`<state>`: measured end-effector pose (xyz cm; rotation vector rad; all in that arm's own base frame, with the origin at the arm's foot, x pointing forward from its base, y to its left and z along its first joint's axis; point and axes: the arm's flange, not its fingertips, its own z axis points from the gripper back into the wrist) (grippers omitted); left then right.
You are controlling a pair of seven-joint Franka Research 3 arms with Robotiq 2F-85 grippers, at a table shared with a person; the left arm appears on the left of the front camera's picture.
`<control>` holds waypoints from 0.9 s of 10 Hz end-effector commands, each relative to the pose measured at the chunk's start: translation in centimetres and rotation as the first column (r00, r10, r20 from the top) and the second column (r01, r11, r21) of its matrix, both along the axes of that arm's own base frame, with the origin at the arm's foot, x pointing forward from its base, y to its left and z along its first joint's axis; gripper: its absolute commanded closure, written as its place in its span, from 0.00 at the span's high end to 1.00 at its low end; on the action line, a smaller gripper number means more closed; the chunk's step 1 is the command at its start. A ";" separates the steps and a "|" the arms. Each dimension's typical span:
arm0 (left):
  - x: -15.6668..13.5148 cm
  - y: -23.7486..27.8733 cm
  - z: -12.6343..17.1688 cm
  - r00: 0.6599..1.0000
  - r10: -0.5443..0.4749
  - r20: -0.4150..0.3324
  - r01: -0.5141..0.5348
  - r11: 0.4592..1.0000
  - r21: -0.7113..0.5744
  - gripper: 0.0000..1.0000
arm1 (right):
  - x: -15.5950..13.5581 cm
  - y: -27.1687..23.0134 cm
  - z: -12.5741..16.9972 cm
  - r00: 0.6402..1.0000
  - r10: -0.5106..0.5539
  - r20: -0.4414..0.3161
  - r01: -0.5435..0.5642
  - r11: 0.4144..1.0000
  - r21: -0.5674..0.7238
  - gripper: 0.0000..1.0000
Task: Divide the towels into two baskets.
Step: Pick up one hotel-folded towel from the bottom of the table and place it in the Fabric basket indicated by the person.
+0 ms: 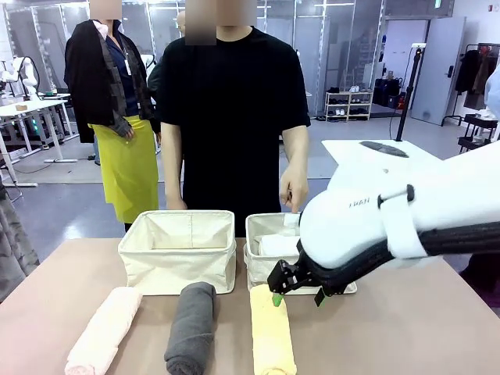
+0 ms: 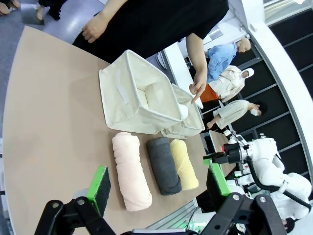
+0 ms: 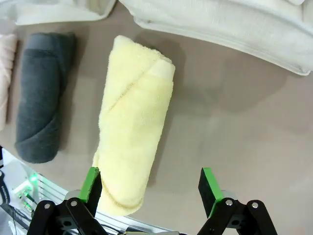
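Tan table [image 1: 406, 336], grey floor [image 1: 62, 207] beyond (bright workroom), both arms' jaws wide apart, holding nothing

The left pincer [image 2: 157, 183] is seen at the bottom edge, raised above the desk [image 2: 54, 127], its jaws spread wide with nothing between them. Beyond it three rolled towels are laid side by side: the pink towel [image 2: 131, 171], the grey towel [image 2: 164, 165] and the yellow towel [image 2: 184, 164]. Behind them the near basket [image 2: 124, 93] and the far basket [image 2: 195, 122] are set together. A white towel [image 2: 183, 111] is seen in the far basket, and a person's hand [image 2: 197, 88] is held just over it, one finger pointed down.
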<state>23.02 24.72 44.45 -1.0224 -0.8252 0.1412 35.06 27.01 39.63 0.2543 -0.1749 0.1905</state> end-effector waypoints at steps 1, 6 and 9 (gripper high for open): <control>-0.1 0.2 0.1 1.000 -0.002 0.018 0.002 1.000 -0.012 1.00 | 0.3 2.7 -1.2 1.000 -0.029 -0.007 0.029 0.998 -0.047 1.00; -0.1 0.2 0.1 1.000 -0.002 0.018 0.002 1.000 -0.012 1.00 | 0.9 5.6 -4.5 0.999 -0.029 -0.017 0.028 0.998 -0.053 1.00; -0.1 0.2 0.1 1.000 -0.002 0.018 0.002 1.000 -0.012 1.00 | 2.0 6.8 -6.5 0.999 -0.034 -0.015 0.033 0.999 -0.043 1.00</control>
